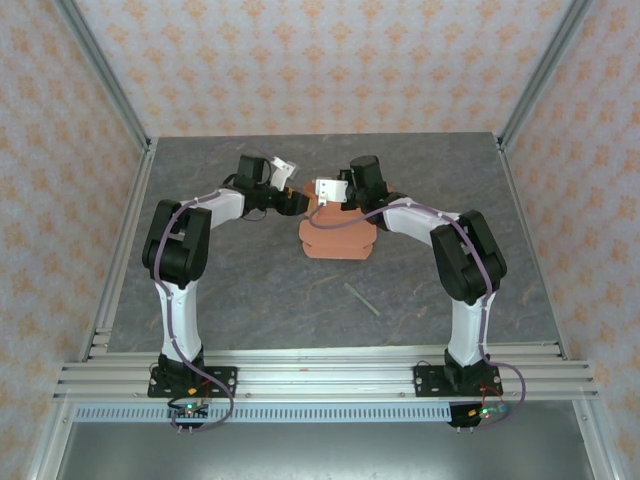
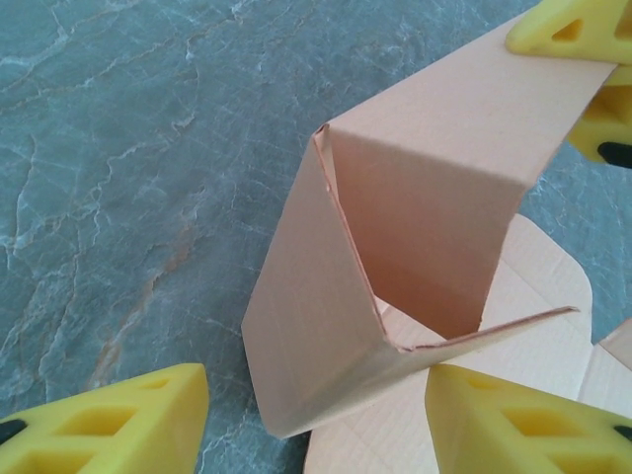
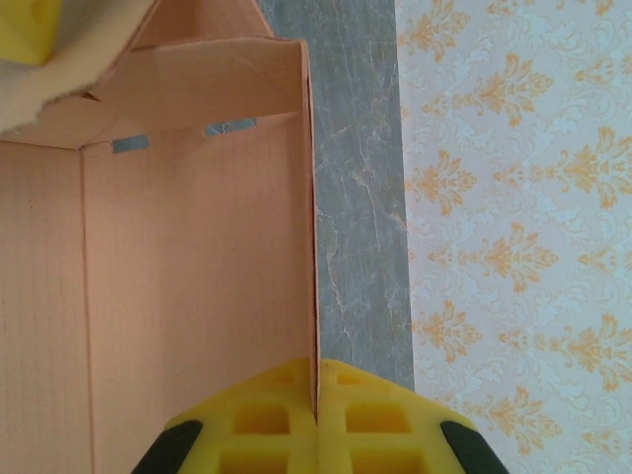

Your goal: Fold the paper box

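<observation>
A: Okay, quick: where's the salmon-orange thin-card paper box point(image 1: 340, 240)?
B: On the grey marbled table point(image 1: 250, 300), about mid-width, in the far half, well away from the near edge. It's half folded: bottom panels flat on the table, some walls standing.
A: Right gripper point(image 1: 320, 197)?
B: Over the box's far side. In the right wrist view its yellow foam fingers point(image 3: 267, 425) are pressed together on the top edge of an upright card wall. The wall runs edge-on straight between them, so it's pinching the box. Box interior is left of that wall, bare table right of it.
A: Left gripper point(image 1: 293, 200)?
B: At the box's left edge, far side. In the left wrist view the left gripper point(image 2: 316, 380) has its yellow fingers spread. A creased, raised panel of the paper box point(image 2: 415, 197) sits between them. The left finger is clear of the card. Can't tell if the other one touches.
A: Anything else on that panel?
B: The right gripper's fingertips point(image 2: 568, 30) are clamped on its upper corner. A flat flap with dashed creases lies beside it on the table.
A: Other objects?
B: A thin greenish stick point(image 1: 362, 299) flat on the table, nearer the near edge, right of centre, well apart from the box.
</observation>
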Available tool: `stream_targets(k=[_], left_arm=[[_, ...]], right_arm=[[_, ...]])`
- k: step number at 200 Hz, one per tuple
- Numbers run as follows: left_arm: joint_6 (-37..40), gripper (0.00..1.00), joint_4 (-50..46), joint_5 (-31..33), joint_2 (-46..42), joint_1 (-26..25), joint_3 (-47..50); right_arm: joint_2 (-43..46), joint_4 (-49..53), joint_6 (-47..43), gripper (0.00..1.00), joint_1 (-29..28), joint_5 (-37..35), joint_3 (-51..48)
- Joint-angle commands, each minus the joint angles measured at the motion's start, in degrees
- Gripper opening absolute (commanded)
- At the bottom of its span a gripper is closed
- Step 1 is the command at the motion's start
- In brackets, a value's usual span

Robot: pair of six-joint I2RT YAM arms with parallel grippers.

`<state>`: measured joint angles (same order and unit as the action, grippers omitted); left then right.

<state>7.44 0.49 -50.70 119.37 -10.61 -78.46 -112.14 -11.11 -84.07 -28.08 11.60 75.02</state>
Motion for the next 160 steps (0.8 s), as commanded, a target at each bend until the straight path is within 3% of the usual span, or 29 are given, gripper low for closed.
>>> stream_targets(k=[1,88,160], left_arm=[[1.48,0.59,-3.11,-3.01,0.17,0.24,-3.11],[3.58,0.59,-2.88,-2.19,1.32,0.13,-5.04],[0.51,0.59,5.61,-1.83,0.43,-0.64,-0.83]], right_arm=[[-0.62,1.42,0.22,0.0,-0.27,1.06,1.94],[-0.47,3.58,0.65,0.0,-0.25,2.0,3.36],[-1.14,5.76,1.59,0.0,-0.29,1.73,5.02]])
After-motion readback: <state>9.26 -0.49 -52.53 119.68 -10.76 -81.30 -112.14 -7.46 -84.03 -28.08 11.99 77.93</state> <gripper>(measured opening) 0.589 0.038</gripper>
